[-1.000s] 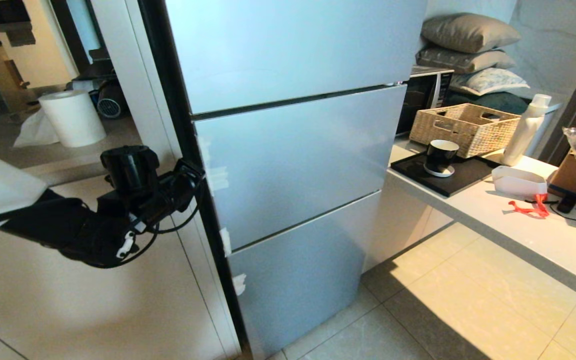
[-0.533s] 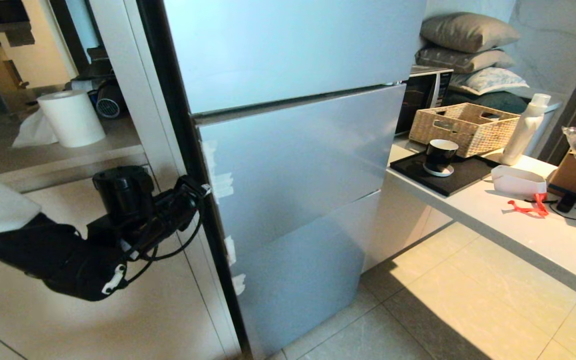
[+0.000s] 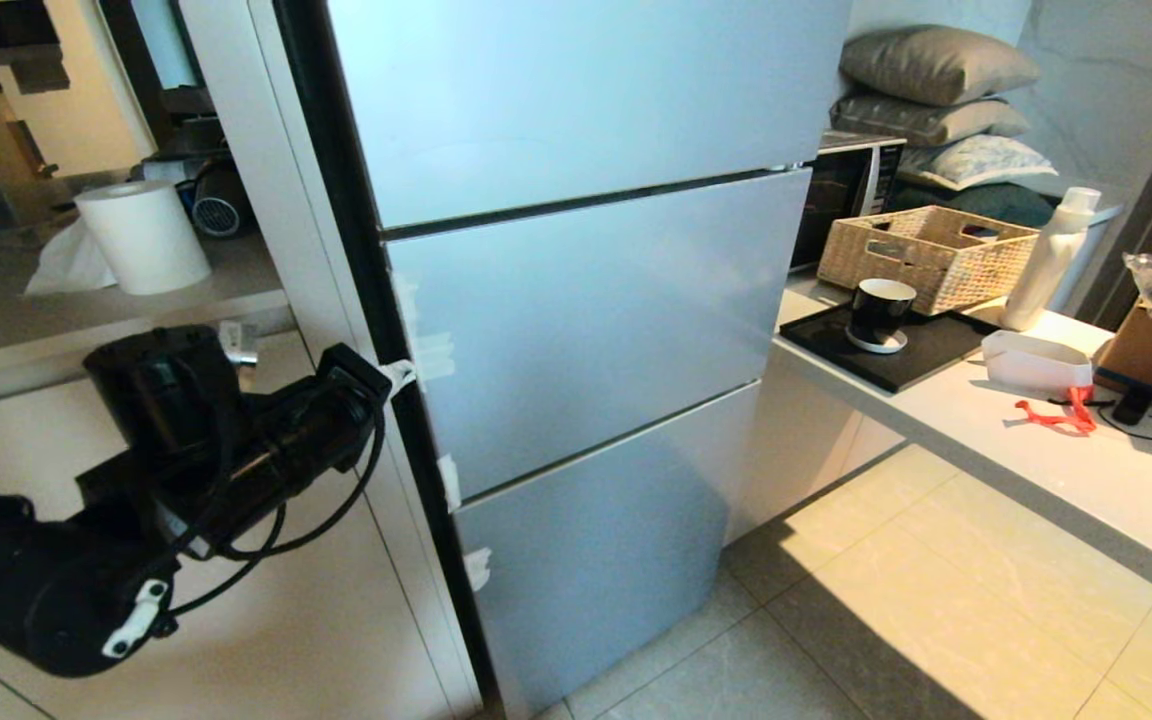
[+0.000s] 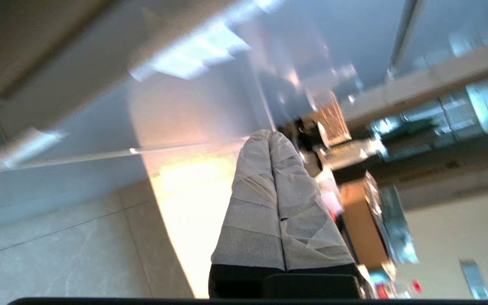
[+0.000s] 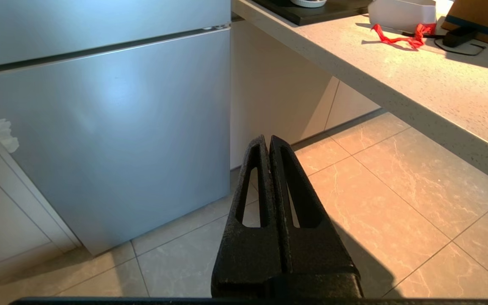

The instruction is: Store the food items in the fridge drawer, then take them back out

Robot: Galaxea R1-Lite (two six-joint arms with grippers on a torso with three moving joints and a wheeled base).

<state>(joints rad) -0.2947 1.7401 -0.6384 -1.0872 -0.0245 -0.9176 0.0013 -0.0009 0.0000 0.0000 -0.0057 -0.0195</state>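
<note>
Left gripper (image 3: 398, 376) sits at the fridge's (image 3: 586, 330) left edge, roughly nine o'clock from the middle door panel (image 3: 596, 330), its pale taped tips right at the dark side seam; whether they touch the door I cannot tell. From the left wrist view the two wrapped fingers (image 4: 265, 186) are pressed flat together with nothing between them.

Right gripper (image 5: 268, 144) hangs low over the tiled floor (image 5: 396, 190), its black fingers clenched tight and empty, with the fridge's bottom panel (image 5: 112, 127) off toward its ten o'clock.

All three fridge fronts are closed, so the fridge drawer and anything inside are hidden from where I stand. No tomato-like food shows in any view.

Over at three o'clock from the fridge, the counter (image 3: 1086, 480) carries a black tray (image 3: 896, 350) with a dark cup (image 3: 881, 310), a woven basket (image 3: 936, 255), a white bottle (image 3: 1051, 260), a white container (image 3: 1036, 362) and a red strap (image 3: 1056, 415). Cushions (image 3: 936, 65) are stacked behind. A white paper roll (image 3: 141, 235) stands at eleven o'clock from the left gripper.

The left wrist view is smeared, and the cluttered shelves in it are hard to make out.
</note>
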